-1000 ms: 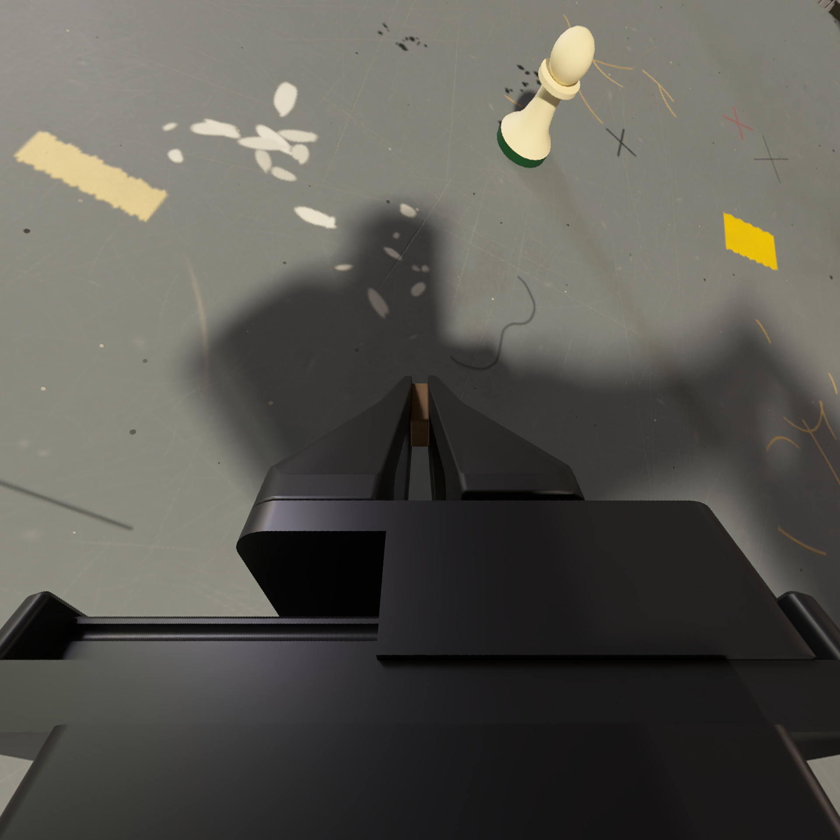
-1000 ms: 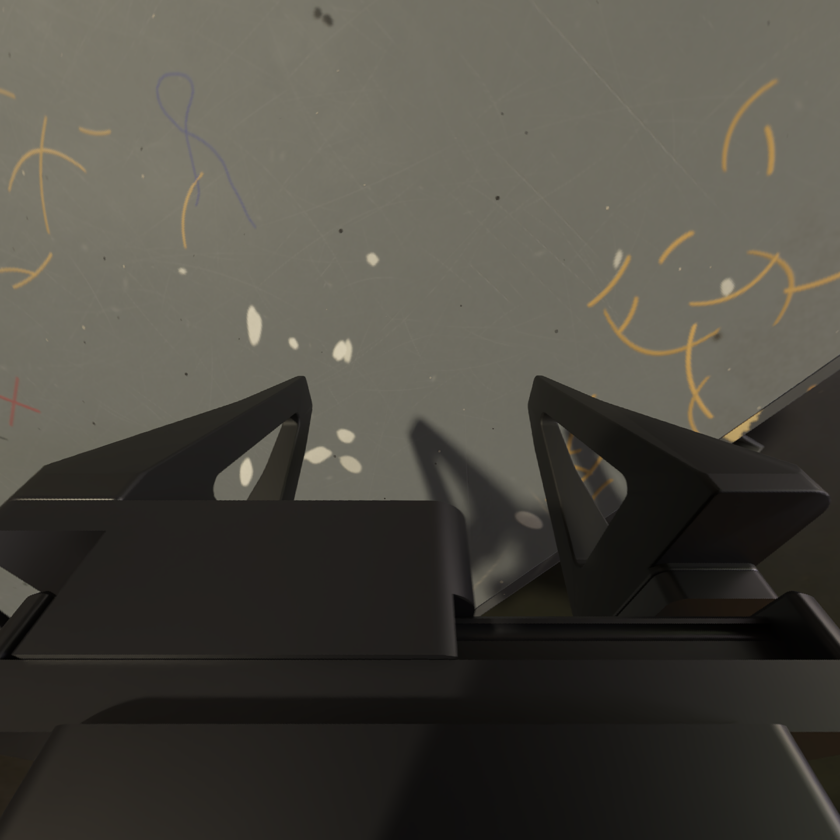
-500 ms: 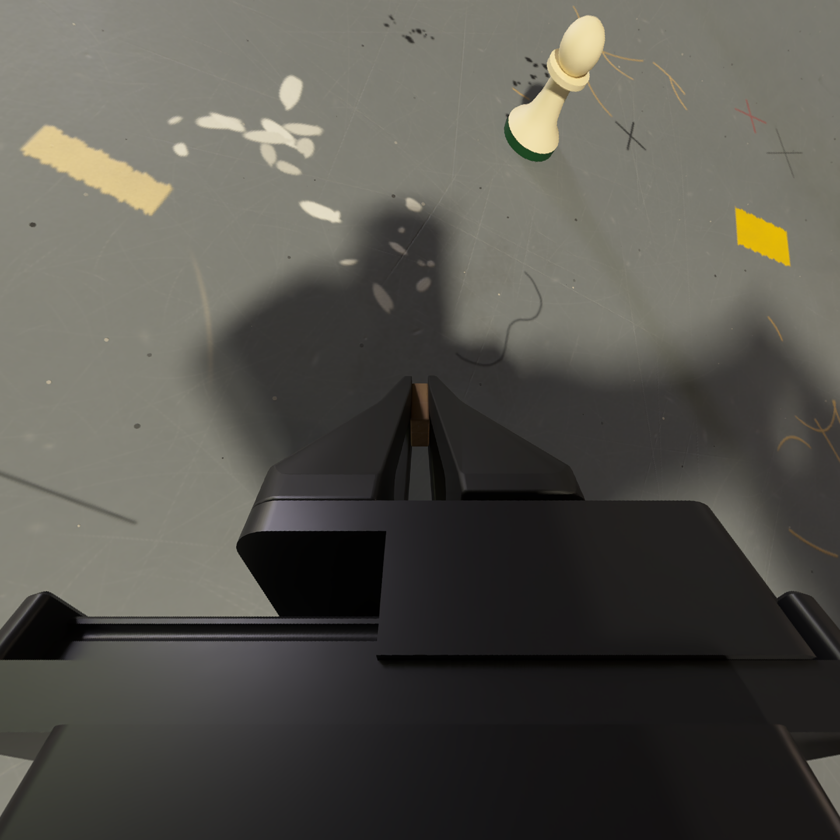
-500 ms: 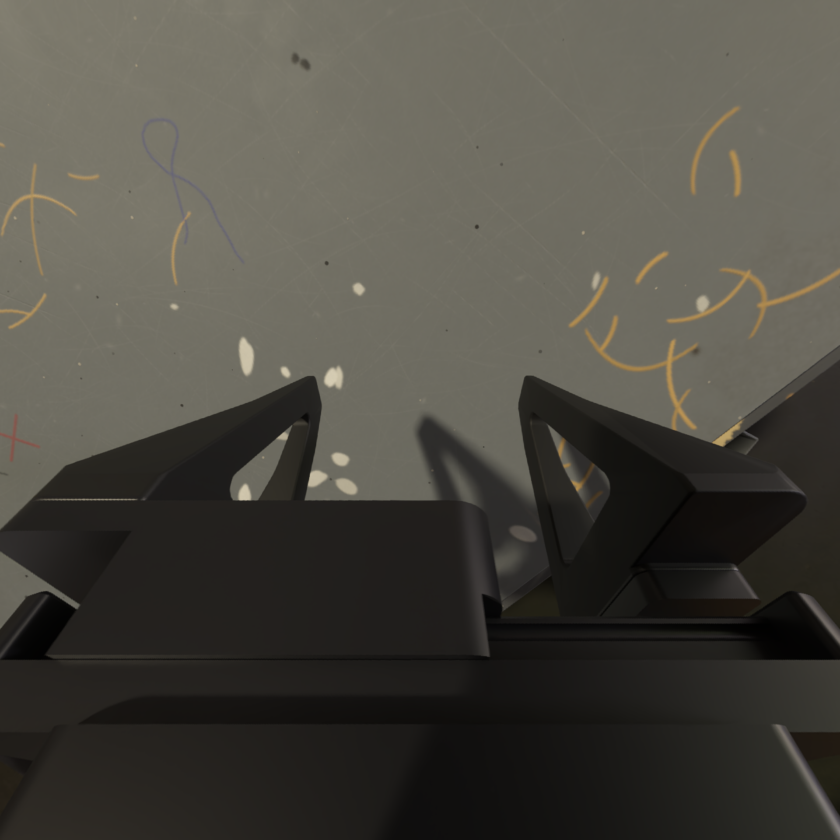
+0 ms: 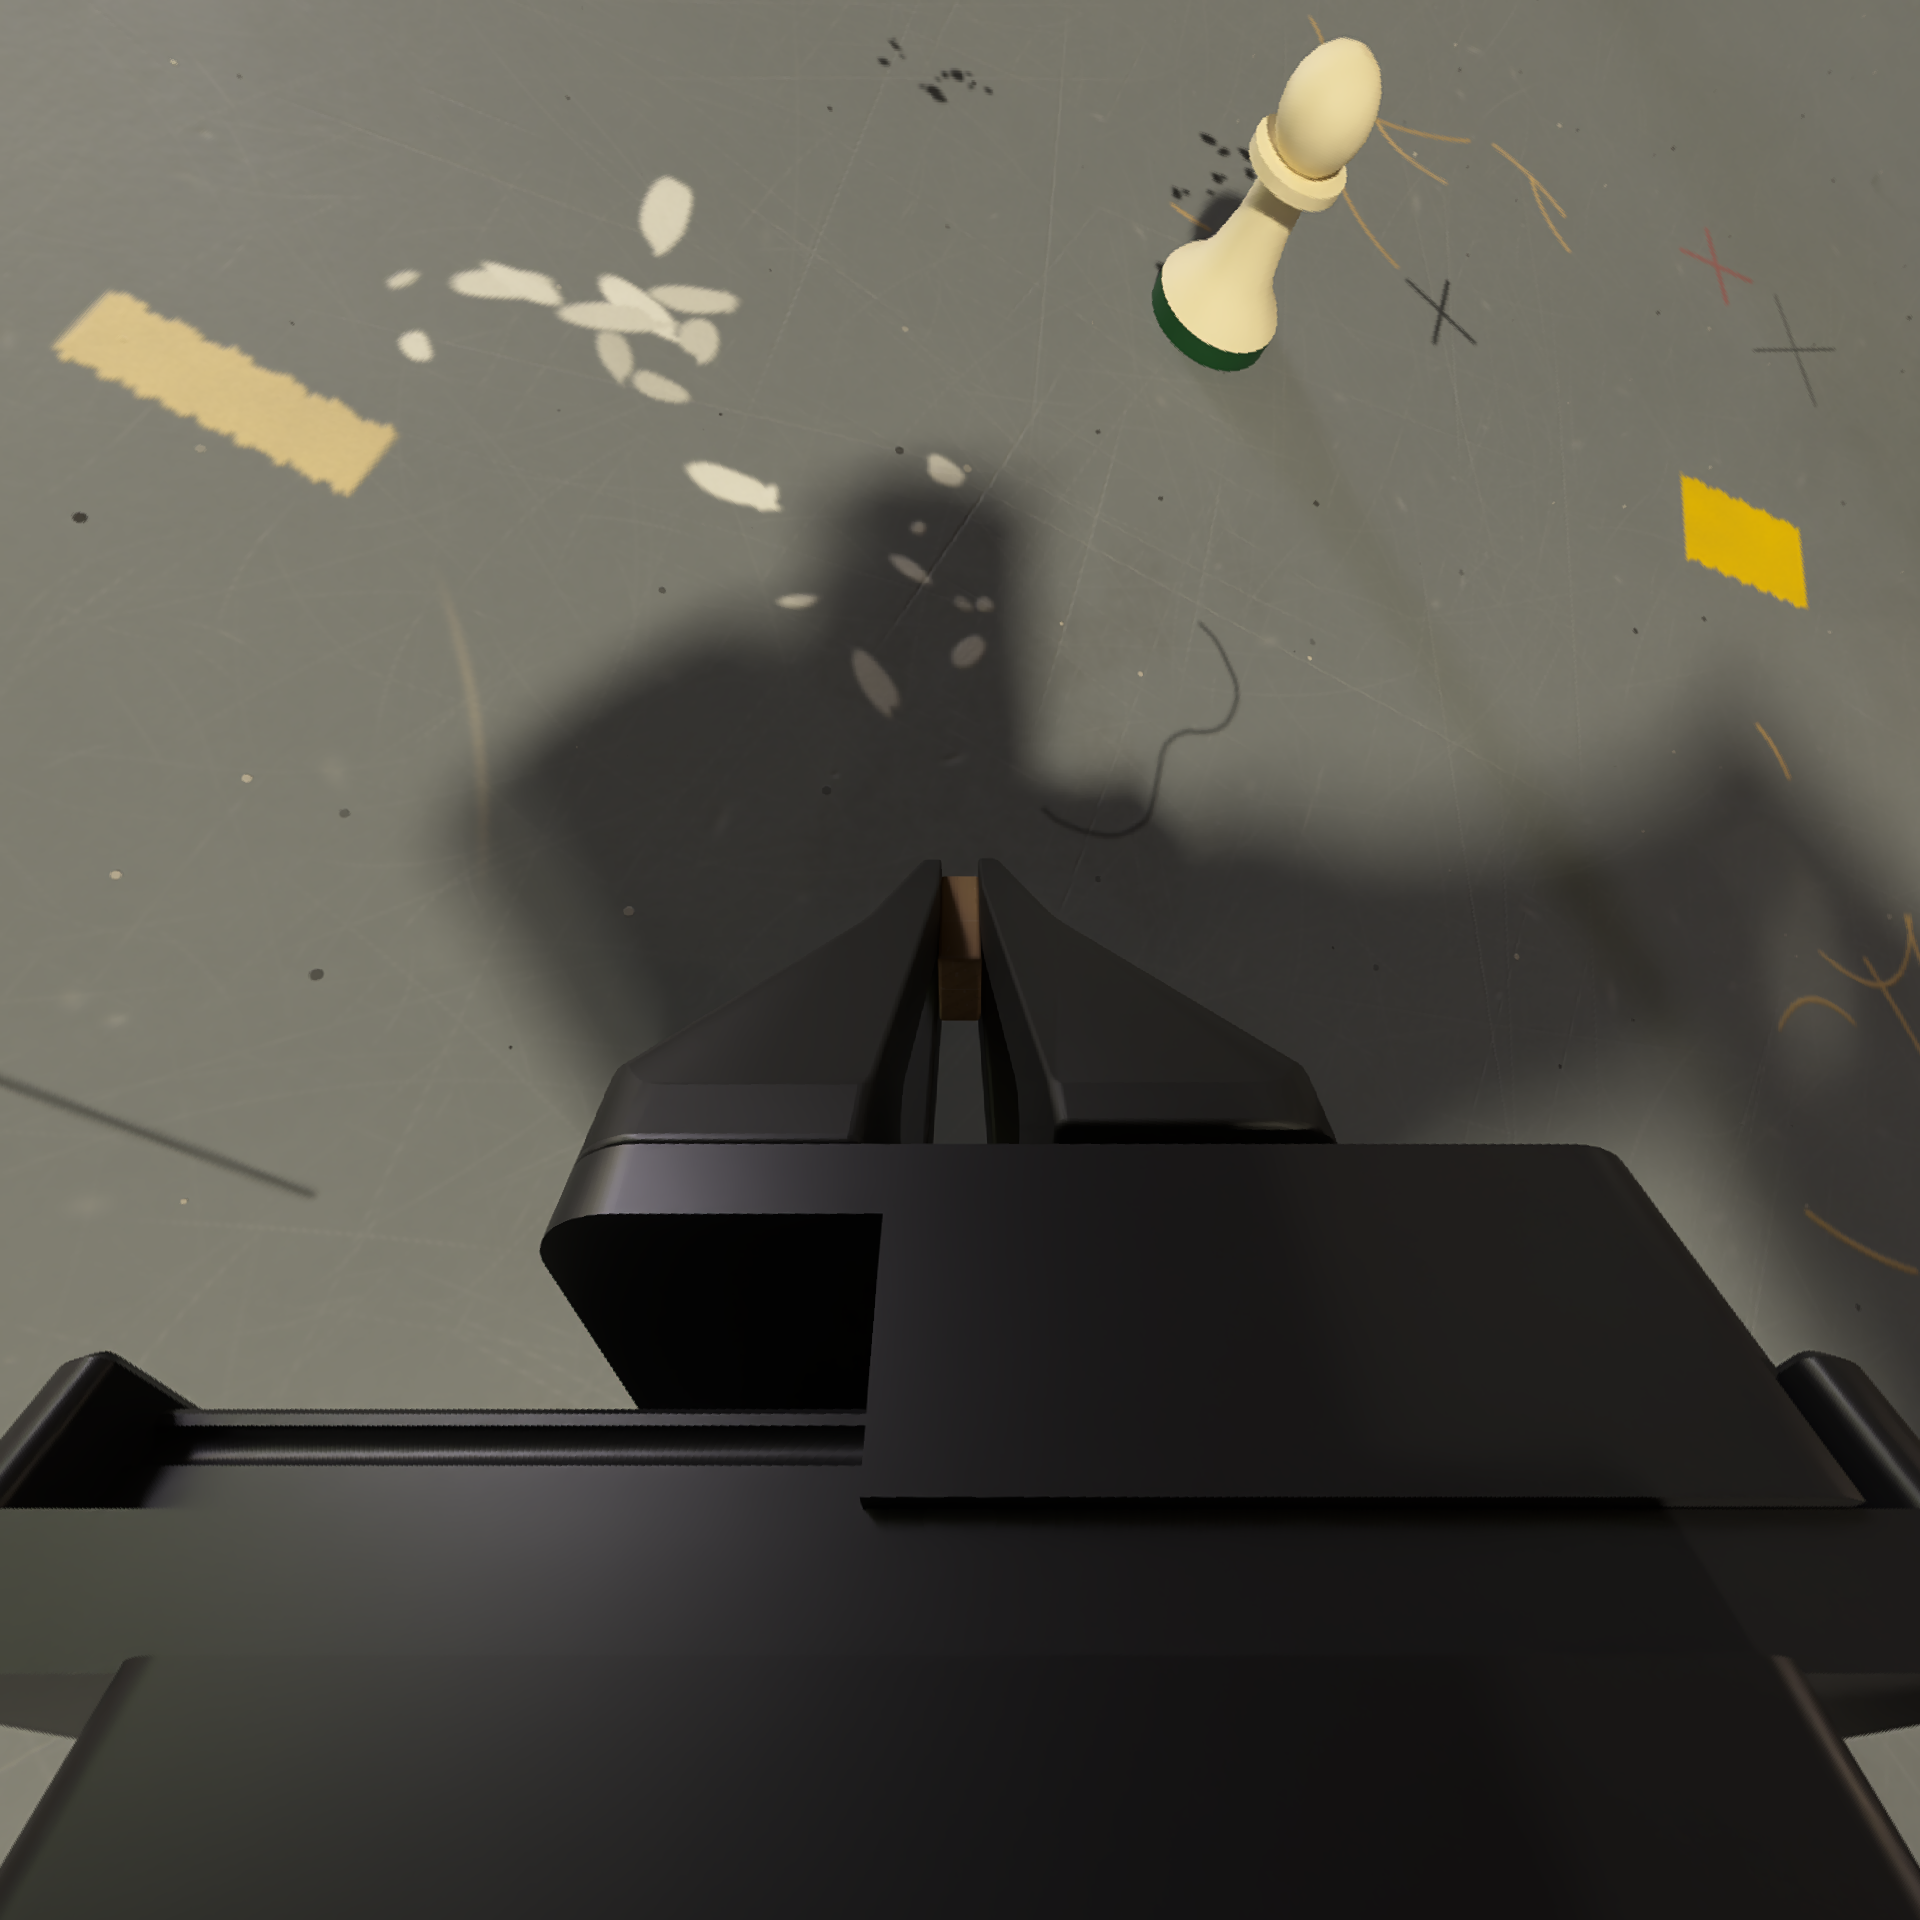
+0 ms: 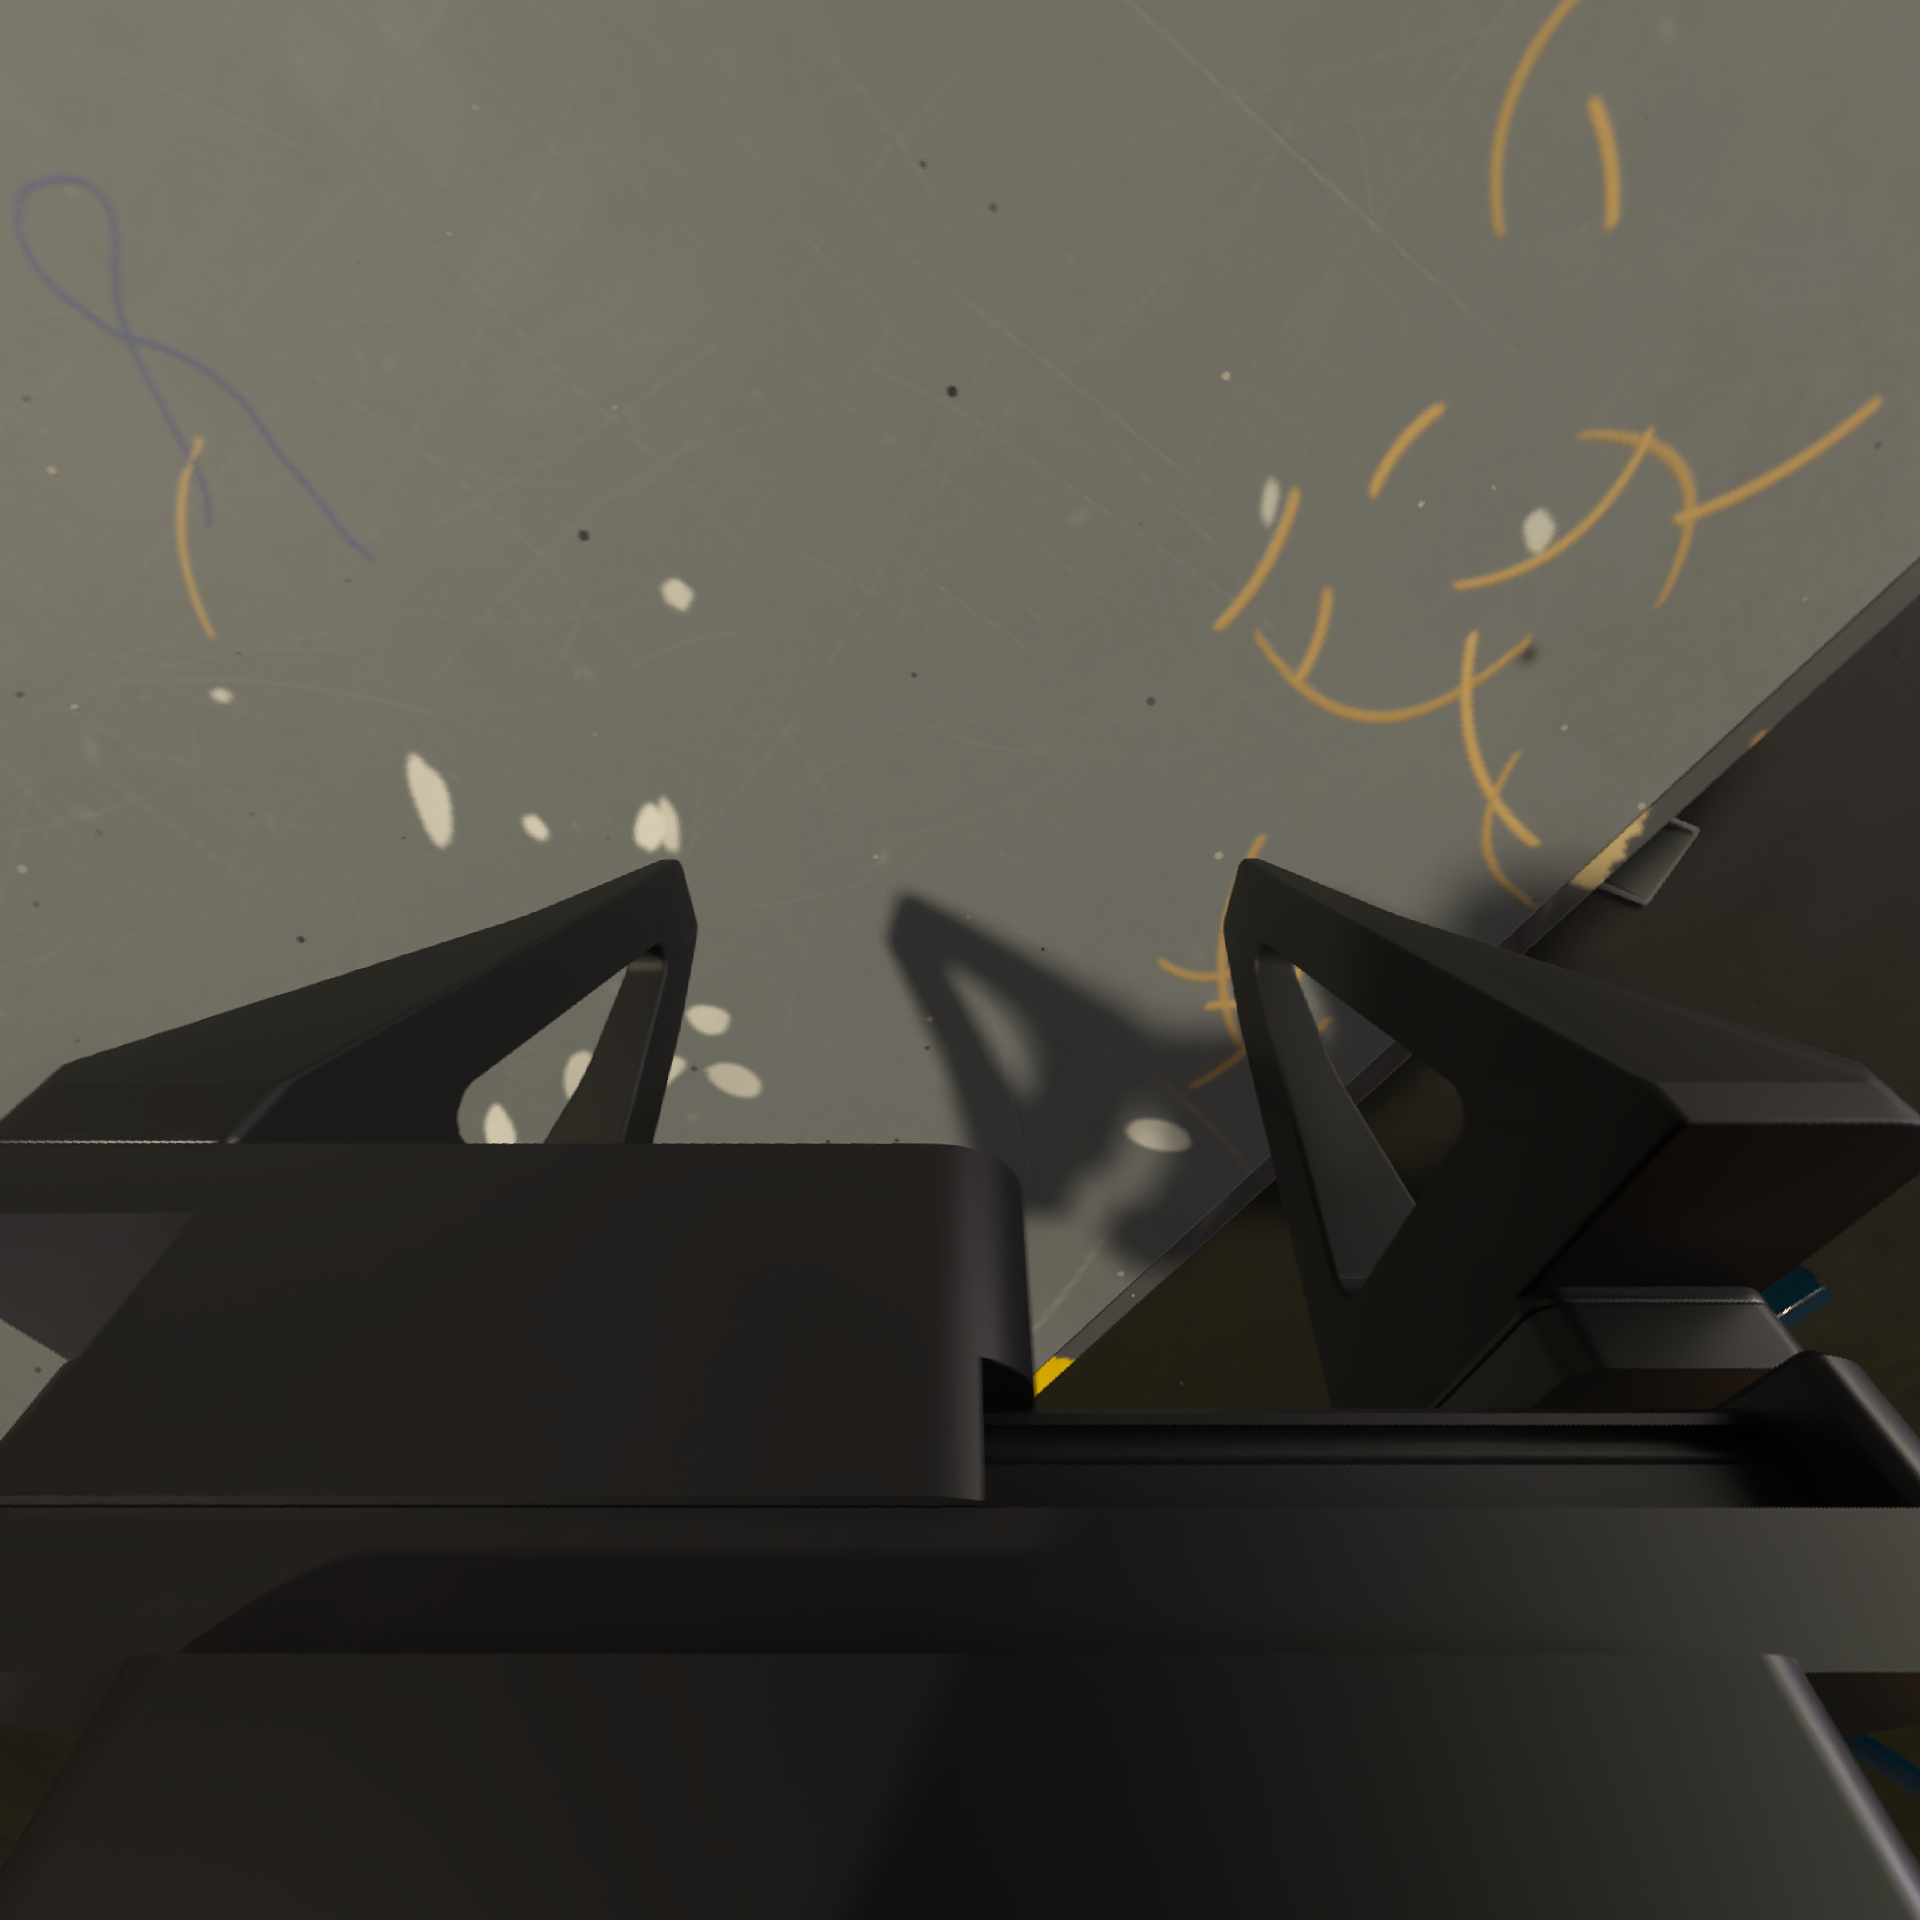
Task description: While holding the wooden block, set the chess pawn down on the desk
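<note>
Left wrist view shows the left gripper [image 5: 959, 883] with its jaws drawn close and pinching the wooden block [image 5: 958, 945], a thin brown sliver caught between the fingertips and held above the grey desk [image 5: 312, 935]; beyond the jaws the gripper's shadow spreads over the scuffed surface, and farther off, well apart from the fingers, the chess pawn [image 5: 1262, 208] stands on its green-felted base on the desk, cream-coloured, free of any gripper; a tan strip of tape [image 5: 223, 405] lies off to one side and a yellow patch [image 5: 1743, 540] to the other. In the right wrist view the right gripper [image 6: 956, 894] has its jaws spread wide with nothing between them, only the marked desk and its own shadow below, close to the desk's edge [image 6: 1558, 914]. By my judgement the pawn is already set down and the step in hand is the release and retreat; the next move calls only for the right arm to keep clear of the pawn while the left keeps its pinch on the block.
</note>
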`<control>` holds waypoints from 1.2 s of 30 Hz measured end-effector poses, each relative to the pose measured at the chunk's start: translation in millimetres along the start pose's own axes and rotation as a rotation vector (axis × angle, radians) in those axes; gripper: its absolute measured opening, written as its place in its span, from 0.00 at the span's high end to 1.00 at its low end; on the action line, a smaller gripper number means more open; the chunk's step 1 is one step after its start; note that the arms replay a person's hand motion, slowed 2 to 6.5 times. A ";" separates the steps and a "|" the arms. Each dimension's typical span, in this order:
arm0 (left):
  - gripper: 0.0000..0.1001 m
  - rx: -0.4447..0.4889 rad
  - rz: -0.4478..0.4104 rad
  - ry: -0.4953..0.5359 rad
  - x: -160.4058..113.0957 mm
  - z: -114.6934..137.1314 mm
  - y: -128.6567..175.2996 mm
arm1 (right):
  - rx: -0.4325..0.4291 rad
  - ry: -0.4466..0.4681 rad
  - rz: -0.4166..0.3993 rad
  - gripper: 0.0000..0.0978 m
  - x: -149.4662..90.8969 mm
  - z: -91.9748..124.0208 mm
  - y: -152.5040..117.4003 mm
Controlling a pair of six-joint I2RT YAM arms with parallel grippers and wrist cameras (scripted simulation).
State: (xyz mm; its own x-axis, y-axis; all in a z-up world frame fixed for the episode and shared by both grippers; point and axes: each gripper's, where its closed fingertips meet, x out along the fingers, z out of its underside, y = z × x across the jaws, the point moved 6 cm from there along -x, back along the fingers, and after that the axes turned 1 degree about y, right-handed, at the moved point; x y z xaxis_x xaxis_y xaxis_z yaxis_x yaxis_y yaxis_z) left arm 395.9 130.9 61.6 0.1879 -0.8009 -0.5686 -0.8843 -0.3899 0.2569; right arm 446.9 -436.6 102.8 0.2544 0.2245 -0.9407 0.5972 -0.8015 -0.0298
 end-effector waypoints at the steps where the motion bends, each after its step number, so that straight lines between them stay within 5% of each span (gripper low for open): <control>1: 0.94 0.000 0.000 0.000 0.0 0.0 0.0 | 0.007 -0.002 0.006 0.08 1.5 0.6 1.7; 11: 0.94 -0.005 0.010 0.003 0.1 -1.5 0.3 | 0.024 0.010 -0.035 0.05 17.0 0.9 2.1; 16: 0.94 -0.001 0.007 0.005 0.2 -1.5 0.1 | -0.065 0.058 -0.188 0.36 13.7 -3.3 -20.4; 19: 0.94 0.003 0.001 0.006 -0.1 -0.5 0.3 | -0.107 0.106 -0.215 0.44 6.2 -4.8 -31.1; 24: 0.94 0.005 -0.004 0.005 -0.4 0.2 0.6 | -0.106 0.146 -0.159 0.53 -11.3 1.5 -32.1; 36: 0.94 -0.002 0.007 0.004 -0.1 -1.5 0.3 | 0.061 0.090 0.045 0.54 -18.7 30.3 -0.9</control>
State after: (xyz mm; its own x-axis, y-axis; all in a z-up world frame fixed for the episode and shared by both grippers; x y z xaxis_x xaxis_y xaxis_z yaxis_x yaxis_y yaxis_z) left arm 396.3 130.2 62.9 0.1838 -0.8053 -0.5636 -0.8847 -0.3855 0.2623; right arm 418.6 -456.9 110.1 0.3492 0.2340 -0.9073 0.5370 -0.8435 -0.0109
